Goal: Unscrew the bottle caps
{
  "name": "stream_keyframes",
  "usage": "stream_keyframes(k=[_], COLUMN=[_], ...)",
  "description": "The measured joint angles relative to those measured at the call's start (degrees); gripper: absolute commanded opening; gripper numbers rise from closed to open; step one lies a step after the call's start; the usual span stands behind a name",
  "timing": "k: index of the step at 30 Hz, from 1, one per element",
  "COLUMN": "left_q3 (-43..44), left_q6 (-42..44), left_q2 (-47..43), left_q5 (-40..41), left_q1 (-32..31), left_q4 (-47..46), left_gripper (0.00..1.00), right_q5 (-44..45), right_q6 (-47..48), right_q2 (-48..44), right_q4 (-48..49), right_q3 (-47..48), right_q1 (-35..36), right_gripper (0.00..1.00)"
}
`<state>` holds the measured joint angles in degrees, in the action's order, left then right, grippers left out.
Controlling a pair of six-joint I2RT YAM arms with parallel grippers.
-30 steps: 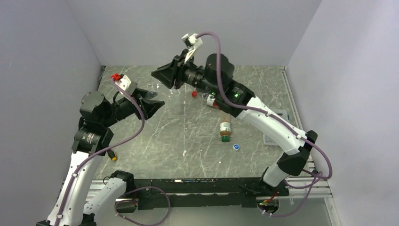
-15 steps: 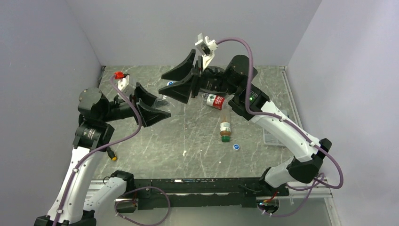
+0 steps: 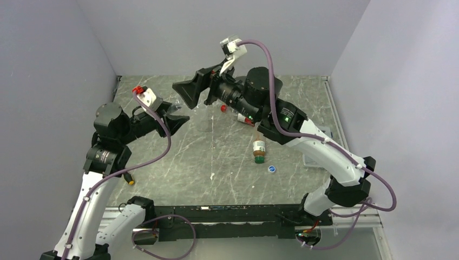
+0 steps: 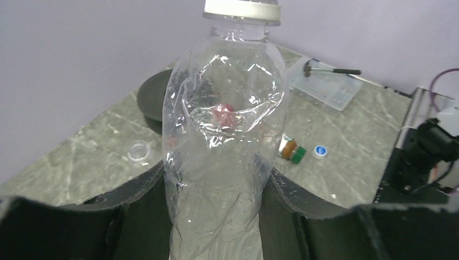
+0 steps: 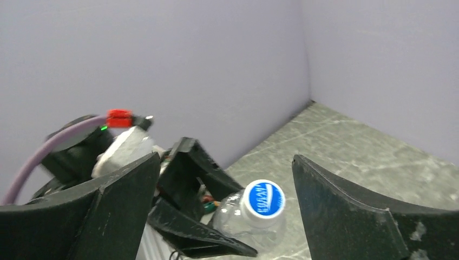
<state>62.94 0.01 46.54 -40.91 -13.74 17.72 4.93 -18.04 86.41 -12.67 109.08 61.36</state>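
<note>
Left hand (image 4: 216, 184): you gripped the bottle (image 4: 222, 124), its cap (image 5: 263, 199) on | right hand (image 5: 224, 168): spread, facing that cap | done: one loose cap (image 3: 271, 169).

Saw a crumpled clear bottle (image 4: 224, 151) held aloft, clamped low in the left gripper (image 4: 216, 179), its blue-printed white cap (image 5: 263, 199) on; a red-labelled clear bottle (image 3: 246, 117) lying on its side farther back, apparently red-capped; and an amber-brown bottle (image 3: 259, 146) lying nearer, its green cap (image 3: 260, 159) pointing toward the near edge.
</note>
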Motion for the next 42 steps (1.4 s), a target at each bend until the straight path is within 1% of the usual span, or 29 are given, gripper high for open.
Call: stream_keyframes(k=[4,10,12,14,16,17,20,25,27,30,32,35,38,41,42], left_q3=[-0.6,-0.9,-0.9,-0.9,-0.9,-0.9,-0.9,-1.4,-1.7,-1.8,-1.8,-1.8,-1.8,-1.7,-1.7], left_q6=[2.0,2.6,2.6,2.5,2.5,2.5,2.4,2.4,2.3,1.3,-0.2,-3.7,-7.1,-9.6,-10.3], left_q2=[-0.3,-0.4,-0.5,-0.7,-0.8,-0.8,-0.9,-1.0,-1.0,-1.0,-0.9,-0.7,-0.1,0.5,0.5], left_q5=[3.7,5.4,5.6,5.7,5.7,5.7,5.5,4.7,4.1,1.7,-1.0,-6.3,-10.8,-13.7,-14.6], left_q1=[0.0,0.0,0.0,0.0,0.0,0.0,0.0,0.0,0.0,0.0,0.0,0.0,0.0,0.0,0.0], left_q4=[0.2,0.2,0.2,0.2,0.2,0.2,0.0,-0.3,-0.5,-0.6,-0.8,-2.2,-4.5,-5.9,-6.3], left_gripper=[0.47,0.46,0.46,0.46,0.46,0.46,0.46,0.46,0.47,0.48,0.48,0.47,0.47,0.46,0.46], right_q5=[5.7,8.4,8.4,8.3,8.2,8.0,7.9,7.4,6.3,1.3,-4.7,-16.3,-25.4,-31.5,-33.0], right_q6=[-0.5,-1.6,-1.8,-2.1,-2.5,-2.8,-3.1,-2.9,-2.4,-1.6,-1.6,-2.7,-4.4,-5.1,-5.2], right_q2=[1.8,4.9,5.7,6.3,6.6,6.6,6.3,4.6,3.7,1.5,-0.5,-3.3,-4.7,-5.0,-5.0], right_q4=[-3.3,-6.0,-6.5,-6.9,-6.9,-6.8,-5.7,-3.5,-2.3,1.2,4.2,9.5,14.1,17.2,17.9], right_q3=[1.3,1.4,1.6,1.7,1.7,1.7,1.1,-2.0,-3.7,-7.7,-11.0,-15.6,-18.2,-19.2,-19.4], right_q1=[0.0,-0.1,-0.1,-0.1,-0.1,-0.1,0.2,0.1,-0.1,-1.5,-3.1,-6.3,-8.8,-10.1,-10.3], right_gripper=[0.85,0.72,0.63,0.49,0.39,0.36,0.31,0.14,0.10,0.08,0.06,0.04,0.03,0.07,0.12])
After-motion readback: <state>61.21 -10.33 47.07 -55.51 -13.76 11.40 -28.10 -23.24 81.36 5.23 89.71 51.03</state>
